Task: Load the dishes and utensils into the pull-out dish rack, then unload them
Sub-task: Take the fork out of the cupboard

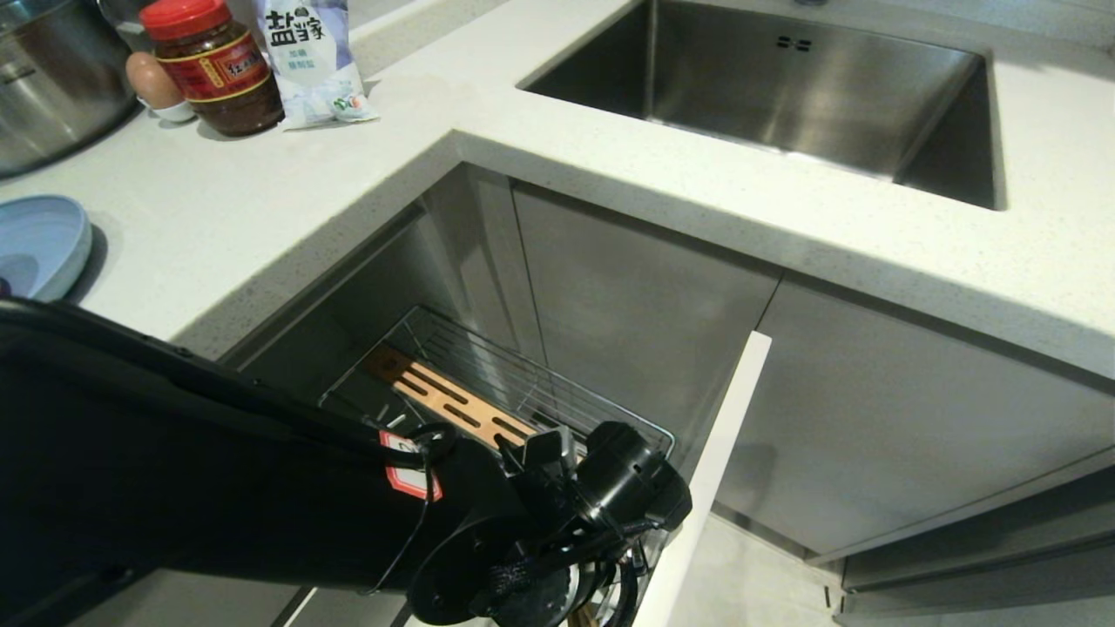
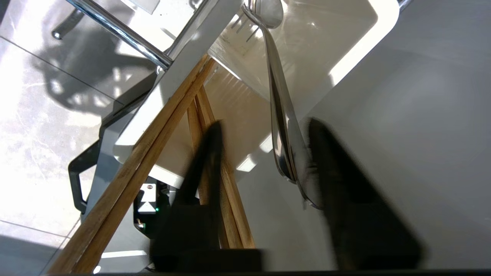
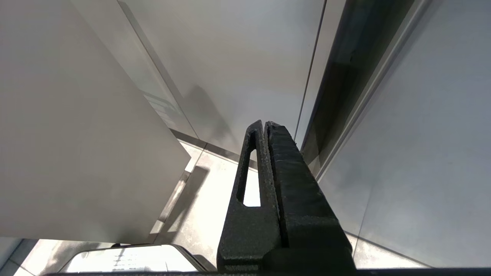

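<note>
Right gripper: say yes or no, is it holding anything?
No. The right gripper has its fingers pressed together with nothing between them, beside a cabinet panel.

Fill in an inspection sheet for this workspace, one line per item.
Surface: white countertop with steel sink.
Job's things: blue plate on the counter; chopsticks and spoon standing in the white caddy of the pull-out rack.
Clutter: jar, egg, salt bag, pot.
Grippers: left gripper open over the caddy; right gripper shut, parked low.
Cables: black cable on left arm.
Surroundings: grey cabinets.
</note>
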Available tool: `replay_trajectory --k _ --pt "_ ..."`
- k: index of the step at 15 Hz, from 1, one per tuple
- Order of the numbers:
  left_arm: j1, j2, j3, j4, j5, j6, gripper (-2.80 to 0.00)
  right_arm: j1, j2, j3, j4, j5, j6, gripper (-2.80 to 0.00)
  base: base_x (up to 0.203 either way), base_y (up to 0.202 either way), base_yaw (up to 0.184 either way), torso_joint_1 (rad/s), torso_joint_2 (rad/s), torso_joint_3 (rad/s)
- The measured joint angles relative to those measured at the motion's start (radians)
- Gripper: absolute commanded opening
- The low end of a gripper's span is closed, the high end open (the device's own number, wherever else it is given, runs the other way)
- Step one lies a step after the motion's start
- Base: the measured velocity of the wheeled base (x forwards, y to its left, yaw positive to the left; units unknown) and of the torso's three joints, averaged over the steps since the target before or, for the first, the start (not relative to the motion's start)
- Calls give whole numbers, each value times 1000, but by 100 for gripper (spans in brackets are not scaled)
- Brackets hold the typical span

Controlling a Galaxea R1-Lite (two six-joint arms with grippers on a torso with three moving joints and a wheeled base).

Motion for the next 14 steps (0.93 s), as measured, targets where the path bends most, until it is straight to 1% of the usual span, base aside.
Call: replay_trajectory --k 4,8,10,14 --pt "0 17 -4 0 -13 0 0 -1 0 0 0 0 0 -280 0 0 0 0 0 0" --pt "0 28 -7 22 -66 -1 0 0 0 0 0 0 0 -280 0 0 0 0 0 0" --pt "0 32 -17 54 -71 0 0 0 0 0 0 0 0 -280 0 0 0 0 0 0" --pt "1 36 -22 57 -71 1 0 0 0 0 0 0 0 -280 0 0 0 0 0 0"
